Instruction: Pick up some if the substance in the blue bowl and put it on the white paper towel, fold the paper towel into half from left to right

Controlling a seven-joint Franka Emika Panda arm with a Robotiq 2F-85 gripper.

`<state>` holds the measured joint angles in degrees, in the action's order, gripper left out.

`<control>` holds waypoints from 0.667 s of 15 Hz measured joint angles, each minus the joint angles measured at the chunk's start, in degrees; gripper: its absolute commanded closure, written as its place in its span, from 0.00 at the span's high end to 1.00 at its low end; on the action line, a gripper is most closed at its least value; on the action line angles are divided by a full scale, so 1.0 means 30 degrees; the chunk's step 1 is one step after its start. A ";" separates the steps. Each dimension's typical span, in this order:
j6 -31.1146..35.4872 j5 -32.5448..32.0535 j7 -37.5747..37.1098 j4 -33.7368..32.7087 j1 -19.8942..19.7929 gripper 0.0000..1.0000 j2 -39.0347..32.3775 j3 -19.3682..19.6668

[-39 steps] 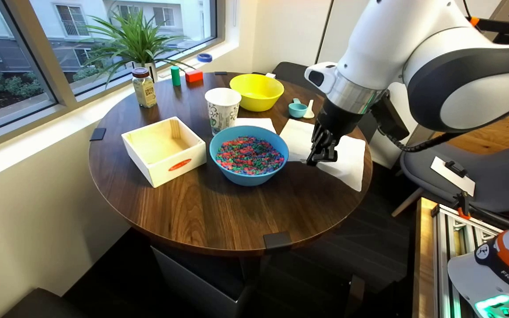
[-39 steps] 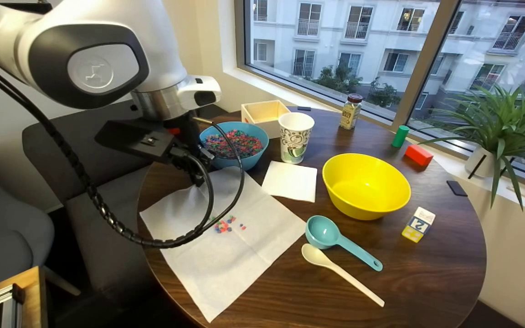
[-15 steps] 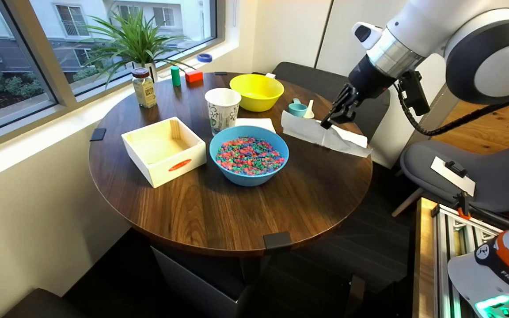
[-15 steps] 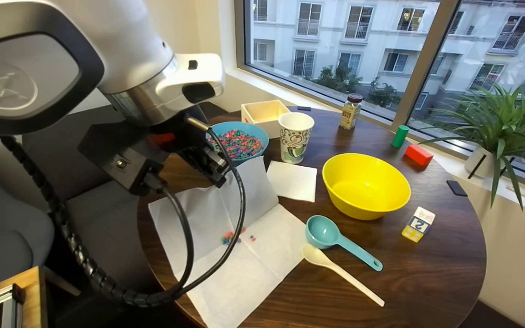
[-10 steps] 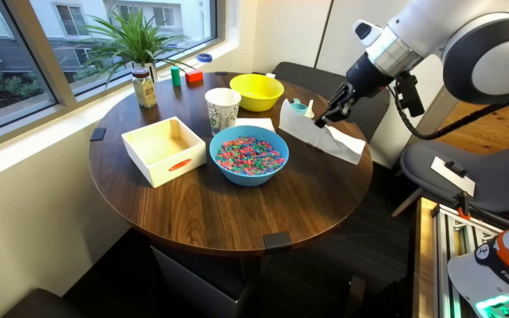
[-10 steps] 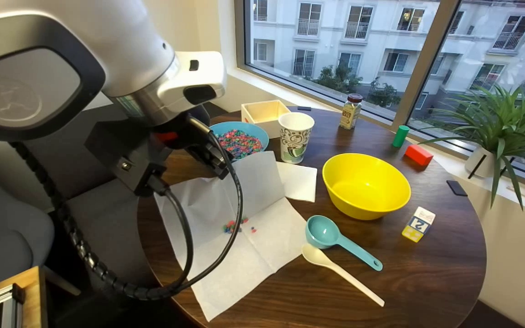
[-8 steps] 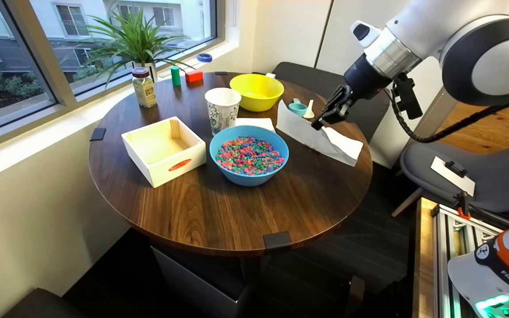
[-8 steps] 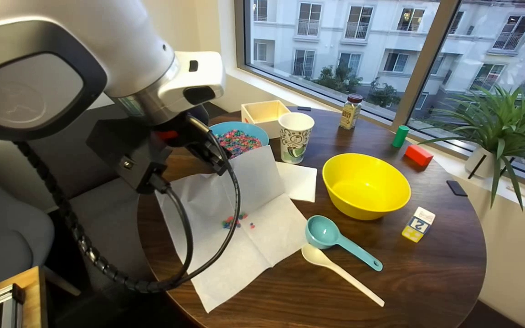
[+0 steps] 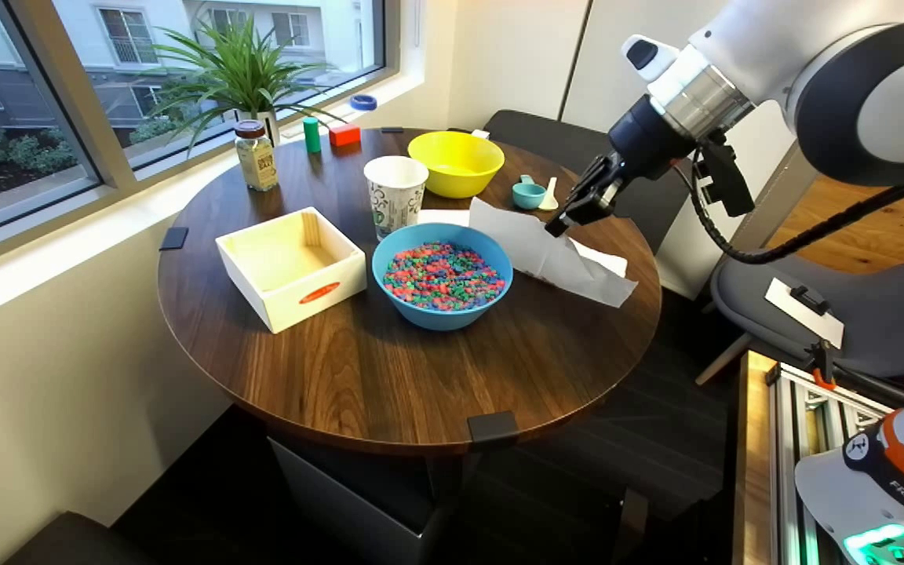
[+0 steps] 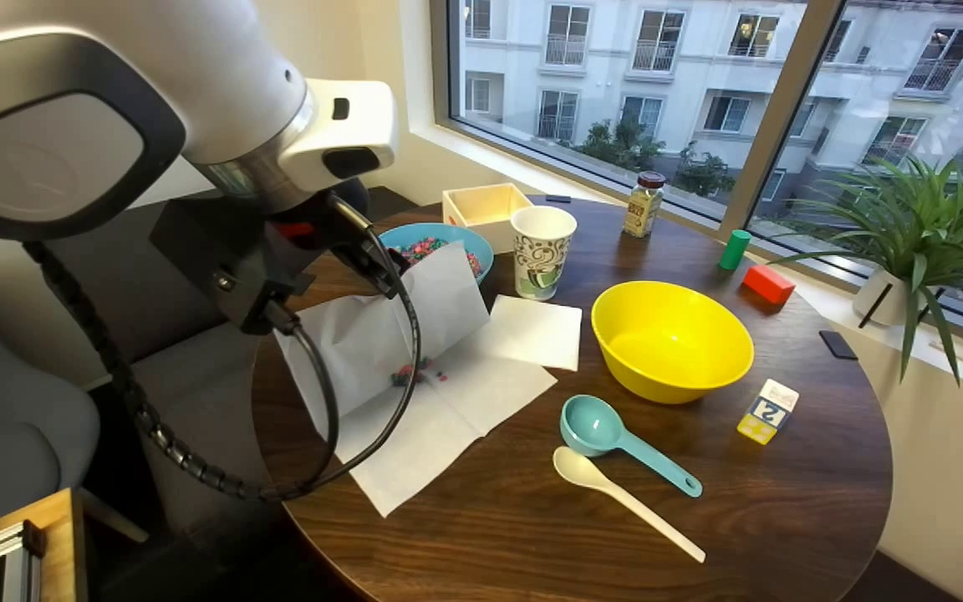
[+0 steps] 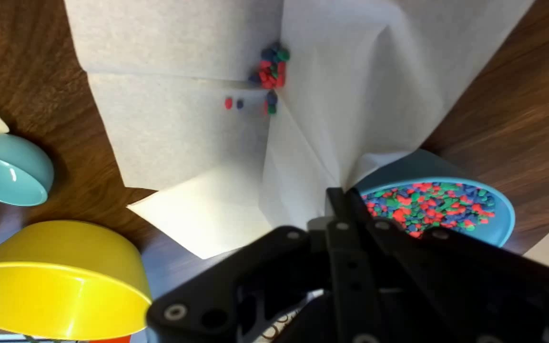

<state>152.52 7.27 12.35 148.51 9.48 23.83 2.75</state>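
In the wrist view my gripper (image 11: 343,190) is shut, the pinched edge of the white paper towel (image 11: 174,124) caught between its tips. That side of the towel stands raised off the table, while the rest lies flat. A small pile of the substance (image 11: 272,71) sits on the sheet by the bend, with a few stray bits beside it. The blue bowl (image 9: 440,320) holds a heap of the substance (image 9: 444,276). In an exterior view, a lifted corner of the towel (image 10: 448,293) partly covers the bowl's rim. My gripper (image 9: 558,226) is well above the table, beside the bowl.
A smaller white square sheet (image 10: 542,332) lies next to the towel, near a patterned paper cup (image 10: 542,259). Around them are a yellow bowl (image 10: 670,380), a teal scoop (image 10: 590,426), a cream spoon (image 10: 632,507) and a wooden box (image 9: 318,298).
Over the last seconds my gripper lifted the towel's edge from the table. In the last half second the whole sheet slid toward the blue bowl, its raised corner now overlapping the rim.
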 measured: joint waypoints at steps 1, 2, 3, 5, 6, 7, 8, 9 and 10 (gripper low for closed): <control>0.0000 0.0000 -0.0026 0.0003 -0.0085 0.00 0.0085 0.0023; 0.0000 0.0000 -0.0034 0.0012 -0.0198 0.00 0.0170 0.0080; 0.0000 0.0000 -0.0038 0.0020 -0.0332 0.00 0.0244 0.0188; 0.0000 0.0001 -0.0037 0.0022 -0.0638 0.00 0.0284 0.0483; 0.0000 0.0003 -0.0036 0.0028 -0.0697 0.00 0.0272 0.0684; 0.0000 0.0020 -0.0033 0.0036 -0.0719 0.00 0.0245 0.0873; 0.0000 0.0058 -0.0027 0.0049 -0.0720 0.00 0.0203 0.1037; 0.0000 0.0131 -0.0020 0.0065 -0.0720 0.00 0.0138 0.1155; 0.0000 0.0244 -0.0010 0.0077 -0.0717 0.00 0.0053 0.1242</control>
<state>152.52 8.00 12.32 148.74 7.33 23.99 6.47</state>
